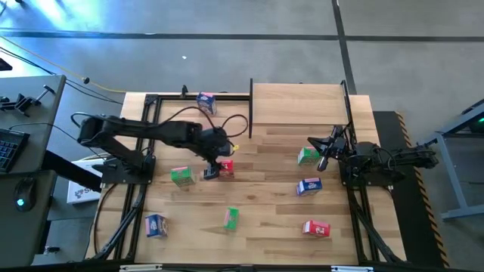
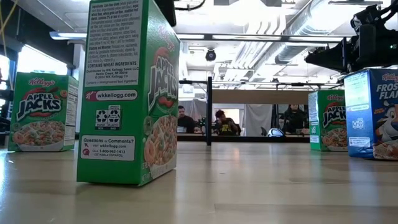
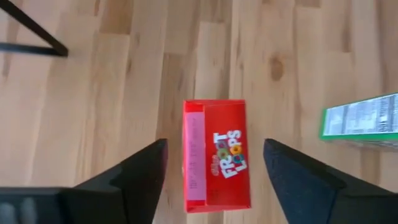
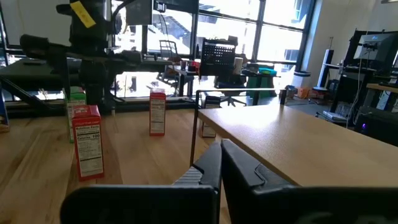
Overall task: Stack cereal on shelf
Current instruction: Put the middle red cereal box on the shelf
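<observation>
A red Froot Loops box (image 3: 214, 155) stands upright on the tabletop; it also shows in the high view (image 1: 226, 166). My left gripper (image 3: 215, 144) hangs above it, open and pointing down, one finger (image 3: 146, 177) on each long side with a gap to the box. My right gripper (image 4: 221, 163) is shut and empty at the table's right, beside a green box (image 1: 308, 156). The shelf (image 1: 299, 109), a light-wood board on black posts, stands at the far right with nothing on it.
Other boxes stand about the table: green (image 1: 181, 176), green (image 1: 231, 218), blue (image 1: 156, 224), blue (image 1: 308, 187), red (image 1: 316, 228), and blue (image 1: 206, 102) at the far edge. The low view shows a green Apple Jacks box (image 2: 127, 93) close up. People sit beyond the table.
</observation>
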You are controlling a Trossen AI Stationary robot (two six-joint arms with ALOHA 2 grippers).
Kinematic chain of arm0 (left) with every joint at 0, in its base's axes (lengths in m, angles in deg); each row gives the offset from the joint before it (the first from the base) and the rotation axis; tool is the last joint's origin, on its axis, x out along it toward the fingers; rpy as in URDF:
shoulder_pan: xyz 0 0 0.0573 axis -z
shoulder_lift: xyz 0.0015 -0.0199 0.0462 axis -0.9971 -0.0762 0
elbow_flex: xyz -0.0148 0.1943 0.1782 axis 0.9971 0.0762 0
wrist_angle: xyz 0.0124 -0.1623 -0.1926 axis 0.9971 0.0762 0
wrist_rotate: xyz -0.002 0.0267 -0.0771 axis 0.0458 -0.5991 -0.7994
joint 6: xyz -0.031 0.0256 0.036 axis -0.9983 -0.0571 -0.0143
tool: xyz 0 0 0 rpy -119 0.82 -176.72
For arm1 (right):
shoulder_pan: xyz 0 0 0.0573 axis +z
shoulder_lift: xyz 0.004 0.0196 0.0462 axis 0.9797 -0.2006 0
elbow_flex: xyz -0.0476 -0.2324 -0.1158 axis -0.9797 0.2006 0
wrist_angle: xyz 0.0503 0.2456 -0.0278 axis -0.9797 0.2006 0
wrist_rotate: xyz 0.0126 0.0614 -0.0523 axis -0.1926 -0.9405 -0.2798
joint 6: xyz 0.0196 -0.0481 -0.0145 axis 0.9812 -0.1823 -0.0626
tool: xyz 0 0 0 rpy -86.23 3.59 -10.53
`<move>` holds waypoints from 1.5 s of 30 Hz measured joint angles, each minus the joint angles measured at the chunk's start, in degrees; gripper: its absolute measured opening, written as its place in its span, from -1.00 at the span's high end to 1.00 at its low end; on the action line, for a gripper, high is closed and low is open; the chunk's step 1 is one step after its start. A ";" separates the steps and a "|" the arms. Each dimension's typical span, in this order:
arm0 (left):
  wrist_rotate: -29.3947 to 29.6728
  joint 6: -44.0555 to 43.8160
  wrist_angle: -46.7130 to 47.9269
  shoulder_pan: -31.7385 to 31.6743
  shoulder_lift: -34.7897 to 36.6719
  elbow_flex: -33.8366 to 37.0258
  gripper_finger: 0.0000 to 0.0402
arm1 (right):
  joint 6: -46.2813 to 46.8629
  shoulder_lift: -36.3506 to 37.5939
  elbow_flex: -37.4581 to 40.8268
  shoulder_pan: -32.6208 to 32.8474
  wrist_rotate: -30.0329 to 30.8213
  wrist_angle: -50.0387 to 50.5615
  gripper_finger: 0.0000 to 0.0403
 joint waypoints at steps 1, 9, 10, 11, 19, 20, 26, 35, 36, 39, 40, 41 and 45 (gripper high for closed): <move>0.91 0.03 0.40 0.21 -0.38 -0.27 -0.34 | 0.00 0.00 0.00 0.01 0.00 0.00 1.00; 2.80 -0.48 2.85 0.94 -2.70 -0.66 -0.41 | 0.00 0.00 -0.02 0.01 0.00 0.00 1.00; 2.66 -0.50 2.83 1.11 -2.88 -0.66 -0.41 | 0.00 0.00 -0.01 0.00 0.00 0.00 1.00; 2.61 -0.60 2.78 1.33 -2.99 -0.67 -0.41 | 0.00 0.00 -0.01 0.01 0.00 0.00 1.00; 2.56 -1.57 3.86 2.68 -3.00 -0.68 -0.40 | 0.00 0.00 -0.01 0.01 0.01 0.00 1.00; 2.58 -1.93 3.91 2.88 -3.00 -0.68 -0.40 | 0.00 0.00 -0.02 0.00 0.00 0.00 1.00; 2.61 -3.01 4.03 3.14 -2.82 -0.65 -0.37 | 0.00 0.00 0.00 0.01 0.00 0.00 1.00; 2.83 -0.85 3.67 3.09 -2.69 -0.63 -0.45 | 0.00 0.00 -0.02 -0.01 0.00 0.00 1.00; 2.83 -0.30 3.62 3.09 -2.69 -0.63 -0.45 | 0.00 0.00 -0.02 0.01 0.00 0.00 1.00; 2.81 0.30 3.62 3.09 -2.69 -0.63 -0.47 | 0.00 0.00 -0.01 0.01 0.00 0.00 1.00; 2.81 0.69 3.62 3.09 -2.69 -0.63 -0.47 | 0.00 0.00 -0.02 0.01 0.00 0.00 1.00; 2.81 1.23 3.64 3.08 -2.66 -0.63 -0.47 | 0.00 0.00 -0.02 0.01 0.00 0.00 1.00; 2.81 2.23 3.60 2.62 -2.28 -0.63 -0.48 | 0.00 0.00 0.00 0.01 0.00 0.00 1.00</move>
